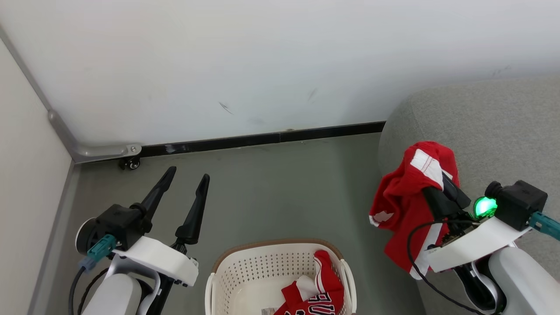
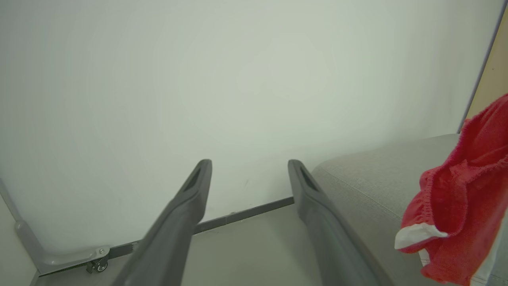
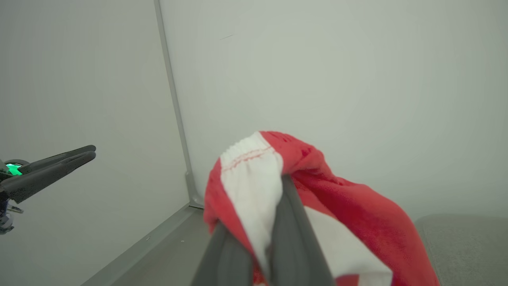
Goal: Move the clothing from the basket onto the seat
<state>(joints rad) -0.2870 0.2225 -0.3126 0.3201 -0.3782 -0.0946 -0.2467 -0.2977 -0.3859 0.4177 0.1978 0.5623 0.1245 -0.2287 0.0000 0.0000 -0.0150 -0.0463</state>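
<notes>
Downward look into a room corner, from head height. At lower left, left gripper (image 1: 189,173), two long dark fingers spread wide with nothing between them, above grey-green floor (image 1: 280,188). At bottom centre, standing on that floor, cream-white perforated plastic laundry basket with brown rim band (image 1: 245,250). Inside, toward its right side, crumpled bright red jersey with white stripes and dark lettering (image 1: 326,286), partly cut off by the bottom edge. At right, right gripper (image 1: 437,188) clamped tight on bright red shorts with white trim (image 1: 400,194), held up, well apart from the basket. Red cloth draped over the dark fingers, hanging in front of the rounded left edge of large grey woven-fabric seat cushion (image 1: 490,127) at upper right. Contact between shorts and cushion: impossible to tell. Across the top, white wall (image 1: 262,65) with black skirting strip (image 1: 262,140).
</notes>
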